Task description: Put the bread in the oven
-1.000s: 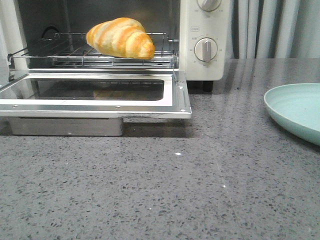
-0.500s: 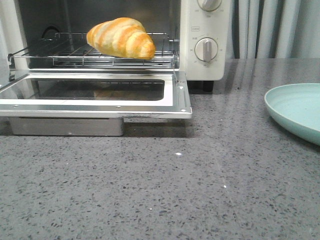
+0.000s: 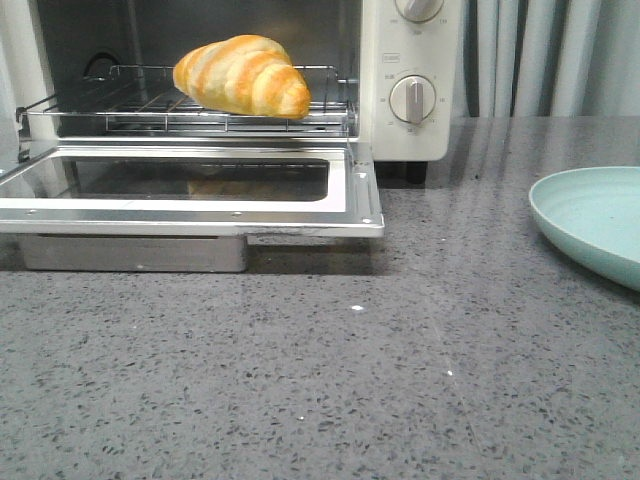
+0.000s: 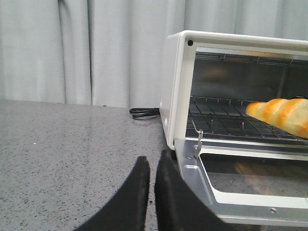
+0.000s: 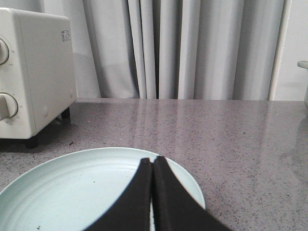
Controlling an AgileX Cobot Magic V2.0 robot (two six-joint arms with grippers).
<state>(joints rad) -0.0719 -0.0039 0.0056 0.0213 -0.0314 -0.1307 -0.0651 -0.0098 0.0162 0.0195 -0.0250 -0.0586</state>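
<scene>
The golden striped bread [image 3: 243, 76] lies on the wire rack [image 3: 150, 105] inside the cream-white oven [image 3: 405, 130], whose glass door [image 3: 190, 190] hangs open and flat. The bread also shows in the left wrist view [image 4: 284, 114], on the rack. My left gripper [image 4: 153, 161] is shut and empty, low over the counter just left of the open door's corner. My right gripper [image 5: 152, 161] is shut and empty above the pale green plate [image 5: 72, 192]. Neither gripper shows in the front view.
The pale green plate [image 3: 590, 220] sits at the right of the grey speckled counter [image 3: 350, 380]. Two round knobs [image 3: 411, 98] are on the oven's right panel. A black power cord [image 4: 143, 112] lies behind the oven's left side. Grey curtains hang behind.
</scene>
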